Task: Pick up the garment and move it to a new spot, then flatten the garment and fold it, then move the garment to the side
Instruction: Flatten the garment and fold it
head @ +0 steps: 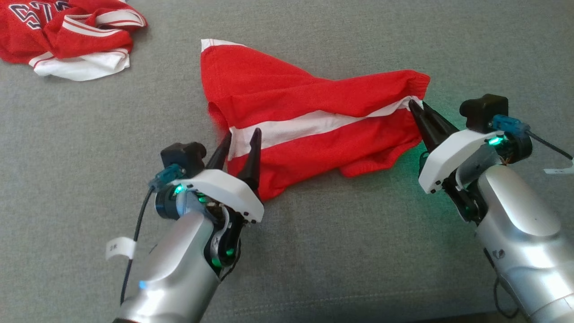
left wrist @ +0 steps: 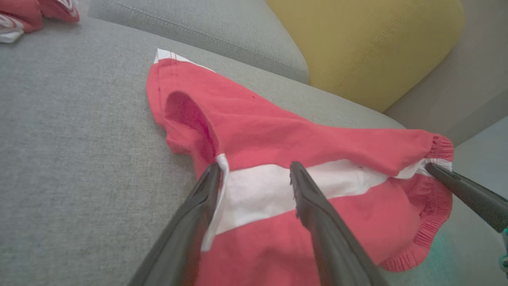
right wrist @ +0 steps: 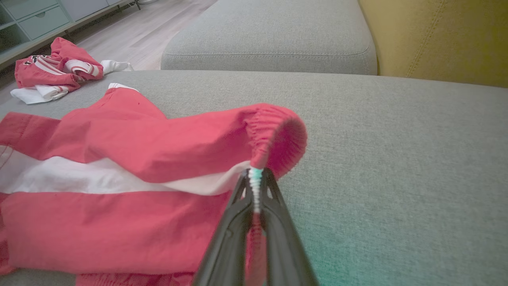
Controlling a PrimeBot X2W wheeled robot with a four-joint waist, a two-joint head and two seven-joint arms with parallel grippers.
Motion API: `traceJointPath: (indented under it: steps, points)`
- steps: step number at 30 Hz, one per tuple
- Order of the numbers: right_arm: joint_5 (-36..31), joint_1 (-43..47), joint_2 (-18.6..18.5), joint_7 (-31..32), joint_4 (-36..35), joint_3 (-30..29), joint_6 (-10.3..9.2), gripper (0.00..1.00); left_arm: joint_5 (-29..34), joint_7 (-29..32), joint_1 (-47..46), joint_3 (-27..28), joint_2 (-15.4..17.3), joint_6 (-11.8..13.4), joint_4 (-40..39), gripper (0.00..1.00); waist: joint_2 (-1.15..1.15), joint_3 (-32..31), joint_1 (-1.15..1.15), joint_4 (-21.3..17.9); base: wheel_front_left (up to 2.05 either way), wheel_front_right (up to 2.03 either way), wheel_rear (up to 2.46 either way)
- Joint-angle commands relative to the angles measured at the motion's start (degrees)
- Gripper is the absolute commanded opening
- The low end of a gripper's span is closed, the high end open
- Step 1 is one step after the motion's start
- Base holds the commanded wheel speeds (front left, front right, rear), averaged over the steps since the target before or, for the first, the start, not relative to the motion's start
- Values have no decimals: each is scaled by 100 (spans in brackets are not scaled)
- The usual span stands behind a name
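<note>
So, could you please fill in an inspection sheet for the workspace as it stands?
Surface: grey fabric sofa seat, flat.
Job's things: red cloth shorts with a white stripe, rumpled, lying on the seat.
Clutter: heap of red-and-white clothing at the far left.
Hands: left hand open, fingers astride the stripe's hem end; right hand shut on the elastic waistband.
Cables: black tagged cable at the left wrist; dark tagged cable at the right wrist.
Surroundings: yellow cushion, wooden floor, pale drawer unit.
</note>
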Motion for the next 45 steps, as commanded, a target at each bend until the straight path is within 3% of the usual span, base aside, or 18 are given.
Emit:
traceJointPath:
  steps: [1, 4, 7, 11, 13, 14, 16, 24, 30, 39, 45]
  points:
    - [26, -178, 1, -78, -125, 52, -5, 0, 23, 18, -54, 115, 63, 28, -201, 88, 0, 7, 0, 5, 0, 0, 0]
    - [30, -207, 29, -85, -118, 67, -5, 0, 28, 115, -62, 113, 113, 109, -208, 77, 0, 28, 0, -19, 0, 0, 0]
    - [38, -242, 55, -93, -103, 96, -5, 0, 26, 174, -137, 135, 155, 159, -160, 53, 0, 42, 0, -50, 0, 0, 0]
    - [51, -284, 67, -106, -76, 134, -5, 0, 1, 228, -232, 179, 196, 207, -60, 36, 0, 49, 0, -101, 0, 0, 0]
    - [62, -294, 69, -122, -63, 154, -5, 0, 0, 229, -257, 195, 217, 236, -5, 18, 0, 37, 0, -126, 0, 0, 0]
    - [62, -294, 69, -122, -63, 154, -5, 0, 0, 229, -257, 195, 217, 236, -5, 18, 0, 37, 0, -126, 0, 0, 0]
    - [70, -301, 66, -143, -52, 170, -5, 0, -7, 213, -270, 212, 232, 244, 24, 2, 0, 23, 0, -144, 0, 0, 0]
    - [89, -251, -80, -345, -216, 181, -5, 0, -31, -20, -159, 460, 404, 202, -404, 0, 0, -144, 0, -145, 0, 0, 0]
    - [250, -20, -340, -401, -853, 189, -5, 0, 26, -109, 192, 863, 695, 293, -1424, 0, 0, -442, 0, -144, 0, 0, 0]
    - [427, 776, -983, 9, -3140, -295, -5, 0, 302, -126, 938, 1462, 1194, 676, -3749, 0, 0, -1195, 0, -251, 0, 0, 0]
    - [75, 1350, -1064, 630, -4922, -1011, -5, 0, 586, 192, 898, 1677, 1677, 954, -5295, 0, 0, -1538, 0, -375, 0, 0, 0]
